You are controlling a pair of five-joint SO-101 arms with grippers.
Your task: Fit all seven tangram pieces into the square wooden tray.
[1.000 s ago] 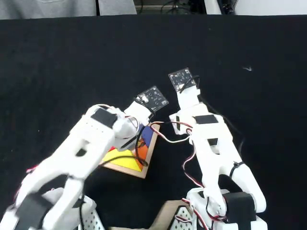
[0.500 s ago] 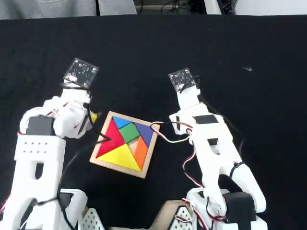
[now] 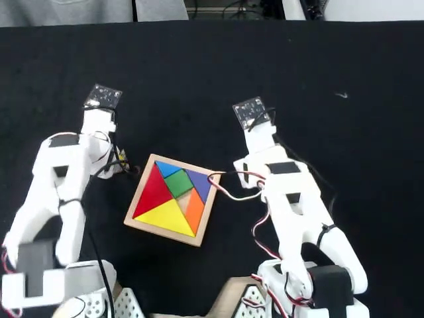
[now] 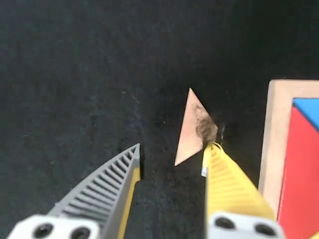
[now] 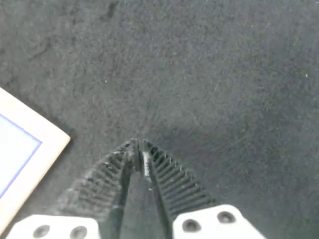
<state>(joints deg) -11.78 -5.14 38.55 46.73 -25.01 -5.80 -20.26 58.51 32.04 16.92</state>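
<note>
High camera looking down over table (image 3: 344,73), wrist cameras close above it, all sharing tray (image 3: 162,233) rim

Black cloth (image 3: 344,172) is covering the table, running edge to edge in the high view and lying flat. Up close in the left wrist view the cloth (image 4: 75,59) is showing a fuzzy nap with tiny pale lint flecks; in the right wrist view the cloth (image 5: 224,74) is showing faint scuff lines. A small pale speck (image 3: 340,95) is lying on it toward the far right. Behind the far edge, grey fabric (image 3: 66,10) is hanging at the left, split by a dark vertical gap. Dark cables (image 3: 228,9) are tangling near the middle. A white surface (image 3: 377,9) is showing at the right corner. A tan cardboard-like sheet (image 3: 228,295) is poking in at the near edge, partly hidden.
</note>
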